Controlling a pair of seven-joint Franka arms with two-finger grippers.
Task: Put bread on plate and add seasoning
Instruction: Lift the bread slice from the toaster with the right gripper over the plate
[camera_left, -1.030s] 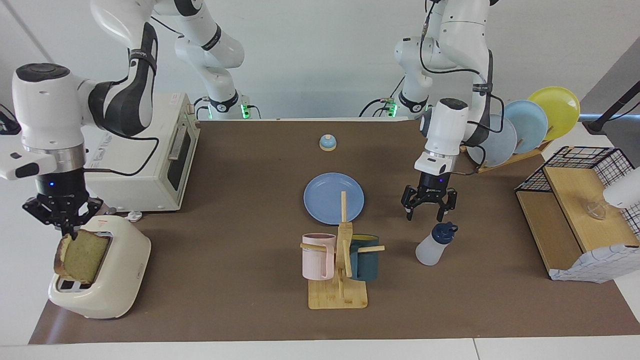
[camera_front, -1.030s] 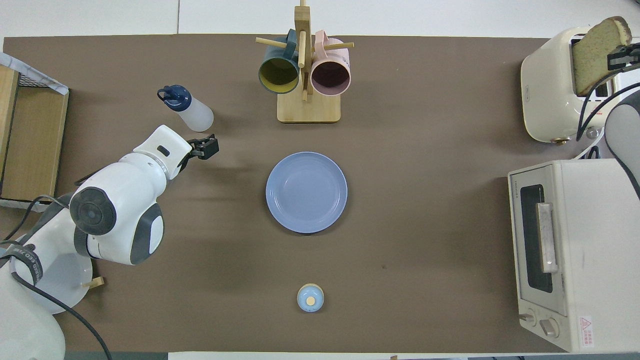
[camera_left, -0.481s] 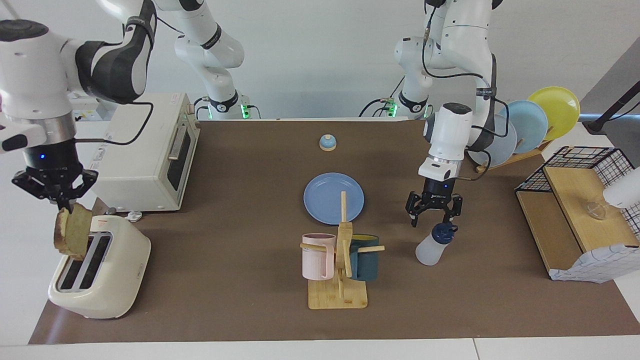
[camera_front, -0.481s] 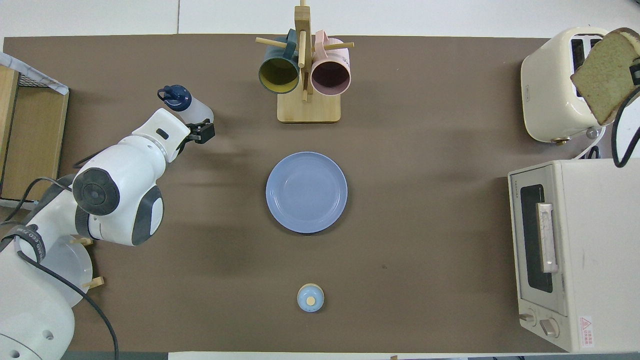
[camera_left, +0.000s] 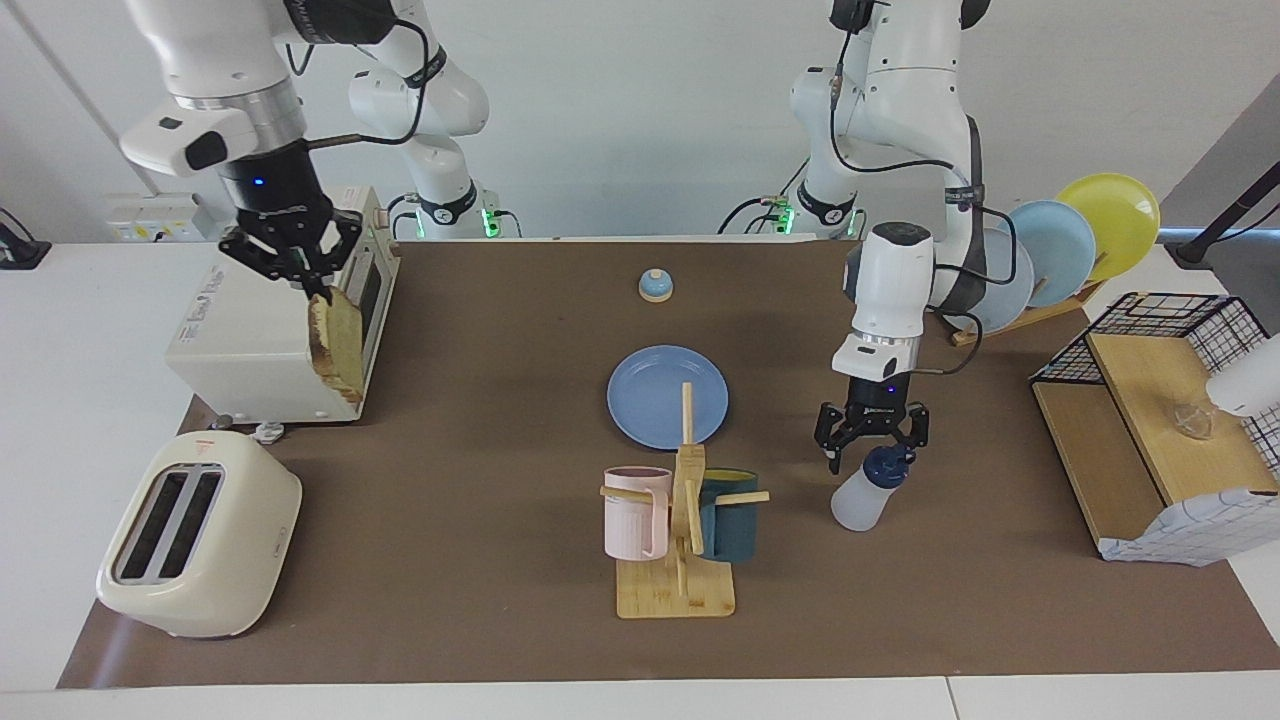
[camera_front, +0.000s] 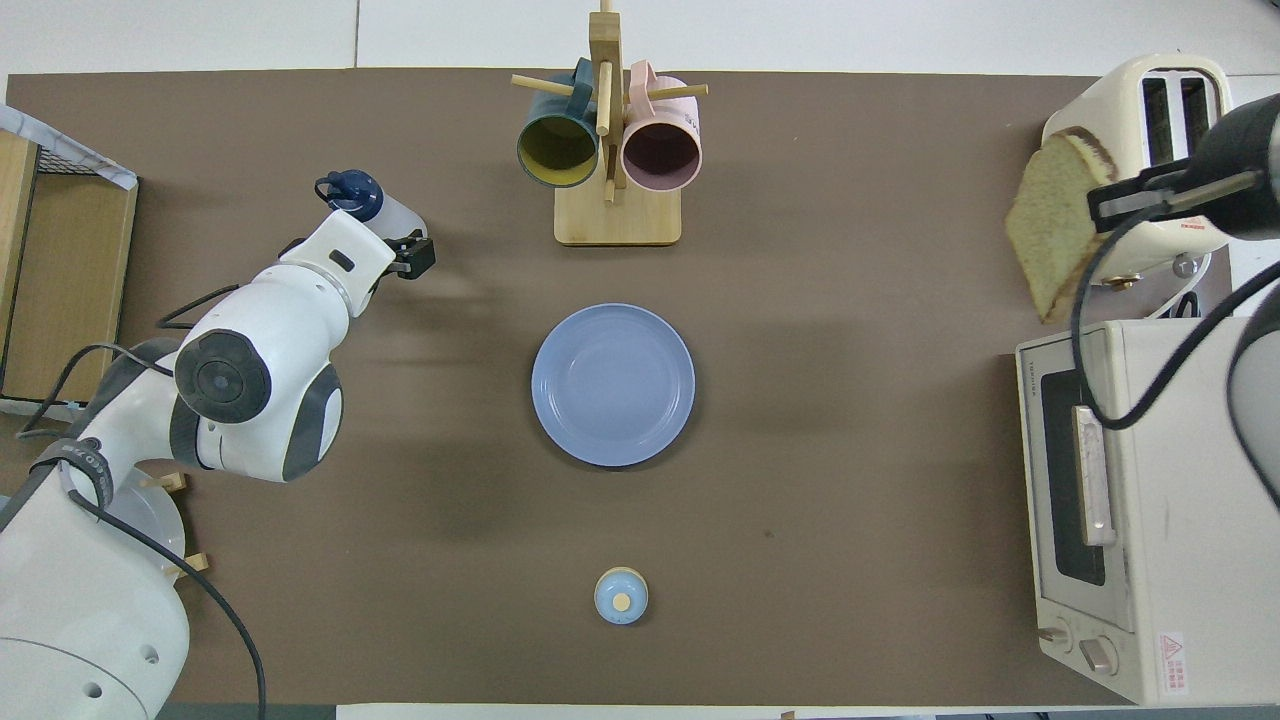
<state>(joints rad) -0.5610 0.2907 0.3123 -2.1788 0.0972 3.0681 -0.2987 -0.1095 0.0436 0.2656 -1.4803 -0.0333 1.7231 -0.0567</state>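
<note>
Table (camera_left: 480, 620): brown mat carrying everything; no part of the task is finished on it yet.
Toaster oven (camera_left: 270, 340): at the right arm's end, close to the robots; the bread hangs in the air past its far end.
Toaster (camera_left: 195, 535): both slots are empty, so the slice is already out.
Plate (camera_left: 655, 385): medium-blue, at mid-table, bare; nothing rests on it.
Mug rack (camera_left: 680, 530): stands just farther from the robots than the plate, with two mugs; not part of the job.
Bread (camera_left: 337, 342): one tan slice with a brown crust, hanging by its top edge, well apart from the plate.
Right gripper (camera_left: 308, 285): fingers pinched closed on the slice's upper edge, raised over the table's edge by the toaster oven.
Seasoning (camera_left: 866, 493): whitish bottle with a navy cap, standing on the mat toward the left arm's end, untouched as far as I can judge.
Left gripper (camera_left: 872, 445): fingers spread wide, just beside the bottle, gripping nothing.
Done: bread out and in hand.
Left: carry the bread to the plate, release it, then grasp the bottle and season.
</note>
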